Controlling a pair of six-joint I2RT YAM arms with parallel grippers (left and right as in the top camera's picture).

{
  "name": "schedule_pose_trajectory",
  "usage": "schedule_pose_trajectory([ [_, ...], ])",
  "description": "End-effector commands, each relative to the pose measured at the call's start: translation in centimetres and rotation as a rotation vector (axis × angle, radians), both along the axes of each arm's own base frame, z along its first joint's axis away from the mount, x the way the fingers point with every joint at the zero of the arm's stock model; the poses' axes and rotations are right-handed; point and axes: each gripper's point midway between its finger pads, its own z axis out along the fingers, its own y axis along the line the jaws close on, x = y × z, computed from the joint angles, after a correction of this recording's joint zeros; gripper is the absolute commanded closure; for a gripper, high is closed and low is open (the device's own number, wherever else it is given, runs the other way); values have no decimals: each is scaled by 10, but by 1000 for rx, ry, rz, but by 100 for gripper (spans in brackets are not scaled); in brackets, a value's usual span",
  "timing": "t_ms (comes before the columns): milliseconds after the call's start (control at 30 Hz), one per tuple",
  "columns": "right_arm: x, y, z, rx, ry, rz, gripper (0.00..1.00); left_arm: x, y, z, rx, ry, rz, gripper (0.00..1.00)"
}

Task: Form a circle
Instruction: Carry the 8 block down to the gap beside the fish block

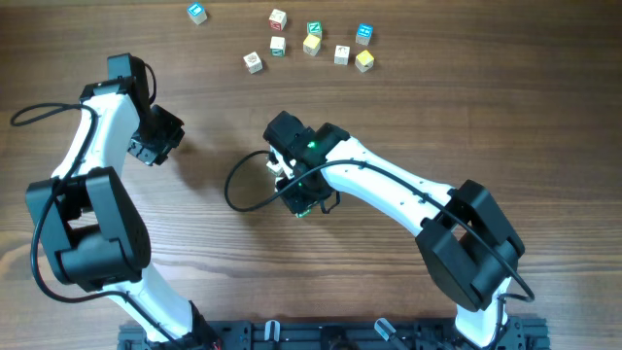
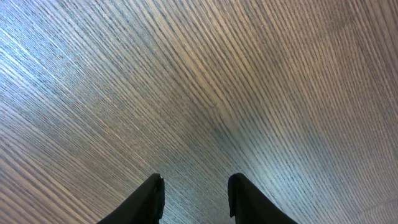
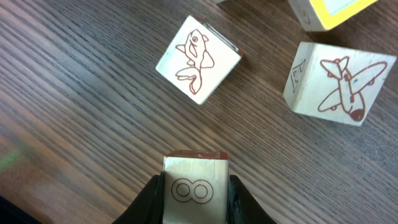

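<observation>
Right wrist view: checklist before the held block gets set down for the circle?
1. Right end effector shut on the held block: ok.
2. Held block apart from the fish block: ok.
3. Held block apart from the airplane block: ok.
4. Held block resting on the table: cannot tell.
5. Circle complete: not yet; the held block is still in the gripper.
6. Left end effector open, empty, away from the blocks: ok.

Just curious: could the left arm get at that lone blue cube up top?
Probably yes: the left gripper is open and empty, with only bare table between it and the blue cube.
</observation>
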Motion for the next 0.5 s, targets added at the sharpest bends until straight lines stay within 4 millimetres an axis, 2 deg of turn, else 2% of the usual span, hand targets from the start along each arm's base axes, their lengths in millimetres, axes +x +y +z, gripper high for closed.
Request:
schedule_pose_trajectory([
  [0, 0, -4, -6, -22, -1, -13, 86, 6, 0, 11, 5, -34, -5, 64],
  [133, 0, -4, -7, -24, 6, -42, 87, 6, 0, 11, 5, -34, -6, 64],
  [300, -4, -16, -21, -72, 14, -112, 82, 6, 0, 11, 5, -34, -6, 63],
  [467, -2, -15, -21, -66, 9, -112, 76, 6, 0, 11, 5, -34, -6, 63],
])
